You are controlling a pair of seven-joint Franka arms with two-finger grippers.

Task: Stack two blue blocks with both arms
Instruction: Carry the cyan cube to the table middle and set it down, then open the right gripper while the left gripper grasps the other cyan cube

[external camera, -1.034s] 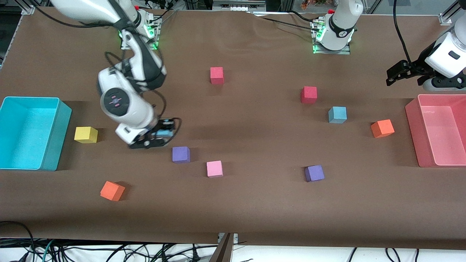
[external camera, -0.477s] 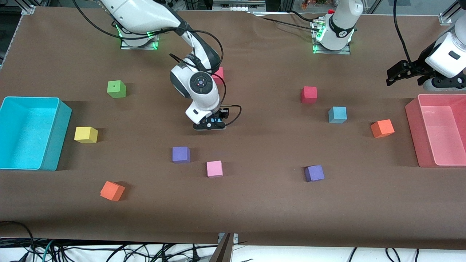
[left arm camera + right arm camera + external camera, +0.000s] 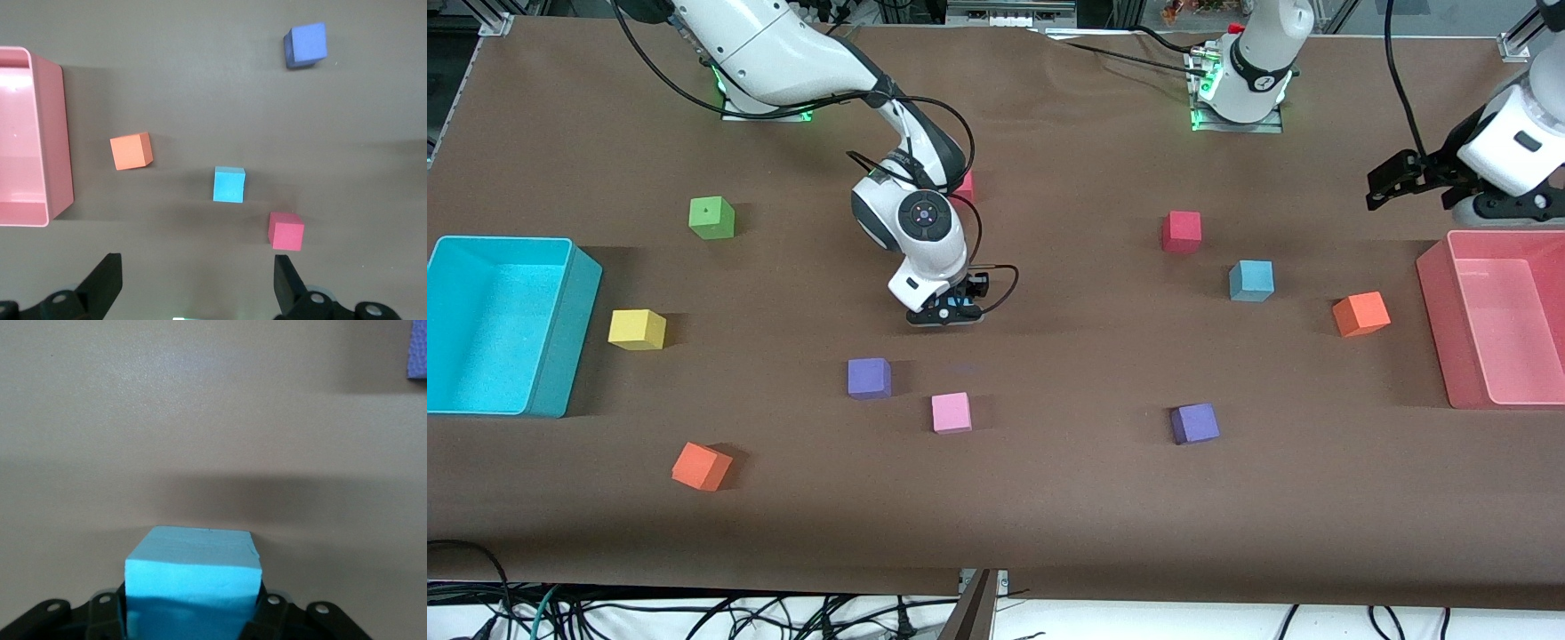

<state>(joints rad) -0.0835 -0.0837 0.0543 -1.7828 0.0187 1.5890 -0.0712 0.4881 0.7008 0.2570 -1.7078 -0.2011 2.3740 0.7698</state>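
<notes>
Taking the pink block (image 3: 951, 412) as the landmark, an orange block (image 3: 702, 467) is seen nearer the front camera than it, toward the right arm's end of the counter (image 3: 1049, 498). A purple block (image 3: 869, 377) lies just beside the pink block, and a second purple block (image 3: 1194, 423) lies well apart from it, toward the left arm's end. Farther from the camera than the pink block, the right gripper (image 3: 947, 313) is held low over bare counter, its jaws closed on a blue block (image 3: 192, 583). The other blue block (image 3: 1251, 280) rests on the counter, farther still and toward the left arm's end, near a red block (image 3: 1181, 231). The left gripper (image 3: 1396, 178) waits up in the air by the pink bin (image 3: 1436, 311), its jaws spread wide and holding nothing.
</notes>
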